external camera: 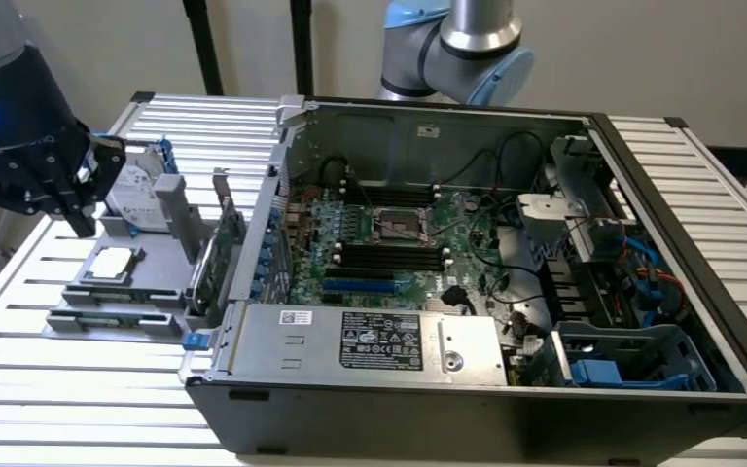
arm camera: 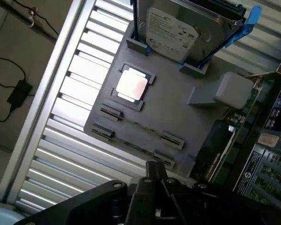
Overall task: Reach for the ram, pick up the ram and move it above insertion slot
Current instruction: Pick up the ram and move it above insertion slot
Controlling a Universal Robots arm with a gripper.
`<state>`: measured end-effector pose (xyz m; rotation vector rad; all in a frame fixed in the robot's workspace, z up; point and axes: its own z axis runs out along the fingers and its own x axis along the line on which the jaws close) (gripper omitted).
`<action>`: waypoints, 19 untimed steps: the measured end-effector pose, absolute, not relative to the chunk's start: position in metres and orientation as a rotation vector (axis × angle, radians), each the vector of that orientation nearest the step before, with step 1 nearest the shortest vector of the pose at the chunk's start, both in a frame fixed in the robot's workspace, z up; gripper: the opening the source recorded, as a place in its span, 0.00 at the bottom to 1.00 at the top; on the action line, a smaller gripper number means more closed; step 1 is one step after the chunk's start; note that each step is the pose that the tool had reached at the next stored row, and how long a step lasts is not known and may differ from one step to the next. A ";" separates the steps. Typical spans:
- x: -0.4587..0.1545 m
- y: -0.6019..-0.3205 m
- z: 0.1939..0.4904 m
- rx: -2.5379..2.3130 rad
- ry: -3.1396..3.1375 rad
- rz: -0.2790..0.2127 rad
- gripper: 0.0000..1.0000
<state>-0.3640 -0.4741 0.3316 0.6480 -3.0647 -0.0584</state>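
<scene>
The ram (arm camera: 133,146) is a thin green stick standing on edge between small grey clips at the near edge of a grey fixture (arm camera: 178,112); in the exterior view the ram (external camera: 114,317) sits at the fixture's front. My black gripper (external camera: 78,216) hangs above the fixture's back corner on the exterior view's left, beside the hard drive and apart from the ram. The gripper (arm camera: 154,172) appears dark in the wrist view, just short of the ram. The black memory slots (external camera: 387,255) lie on the motherboard inside the open computer case (external camera: 478,292).
On the fixture rest a silver hard drive with blue rails (arm camera: 175,33) and a square CPU (arm camera: 131,85). An upright green expansion card (external camera: 227,243) stands between fixture and case. Cables and a power supply (external camera: 373,341) crowd the case. Slatted white table (external camera: 36,389) surrounds everything.
</scene>
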 end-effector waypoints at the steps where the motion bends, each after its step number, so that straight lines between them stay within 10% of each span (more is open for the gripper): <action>1: -0.364 -0.474 0.332 0.675 -3.058 -0.058 0.11; 19: -0.364 -0.474 0.332 1.163 -2.902 -0.055 0.11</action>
